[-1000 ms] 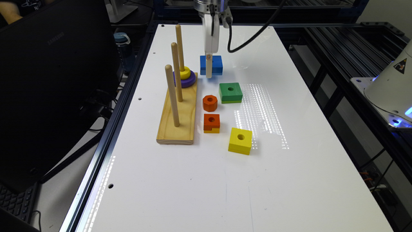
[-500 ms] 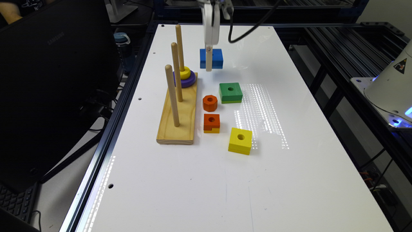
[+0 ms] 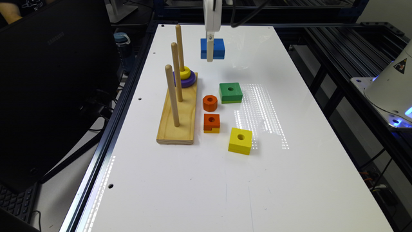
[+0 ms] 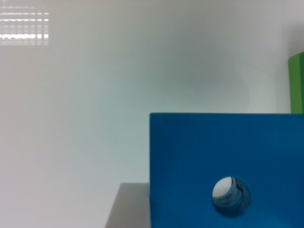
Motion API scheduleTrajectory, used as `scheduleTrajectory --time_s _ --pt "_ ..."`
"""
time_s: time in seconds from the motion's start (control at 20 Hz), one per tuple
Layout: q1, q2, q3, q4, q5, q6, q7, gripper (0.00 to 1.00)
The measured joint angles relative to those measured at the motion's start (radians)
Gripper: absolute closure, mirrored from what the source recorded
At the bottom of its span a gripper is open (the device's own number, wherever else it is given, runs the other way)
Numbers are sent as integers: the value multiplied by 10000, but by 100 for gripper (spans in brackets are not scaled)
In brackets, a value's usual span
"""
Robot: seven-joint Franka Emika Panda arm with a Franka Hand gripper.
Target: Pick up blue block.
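The blue block [image 3: 219, 48] hangs above the far end of the white table [image 3: 289, 180], its shadow on the surface below it. My gripper [image 3: 210, 55] comes straight down from above and is shut on it. In the wrist view the blue block [image 4: 223, 152] looms large and close, with its round centre hole visible and the table well beneath it.
A wooden base [image 3: 178, 116] with three upright pegs stands on the exterior view's left, holding a purple ring [image 3: 186, 81] and a yellow ring [image 3: 185, 73]. Nearer are a green block [image 3: 230, 92] [image 4: 297, 83], an orange ring [image 3: 210, 103], an orange block [image 3: 211, 123] and a yellow block [image 3: 240, 140].
The gripper has risen with the blue block, which has left the table and now hangs higher than in both earlier frames.
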Motion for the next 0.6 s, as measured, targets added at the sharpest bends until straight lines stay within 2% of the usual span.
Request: scheduleTrajectory --time_s 0.3,0.35,0.45,0.6 --pt "-2 -100 5 2 16 -57 -4 100" --pt "-3 -214 10 9 35 -159 -14 100" --pt "-2 -538 30 5 146 -469 -77 100" --pt "-2 -693 42 -5 189 -626 -92 100"
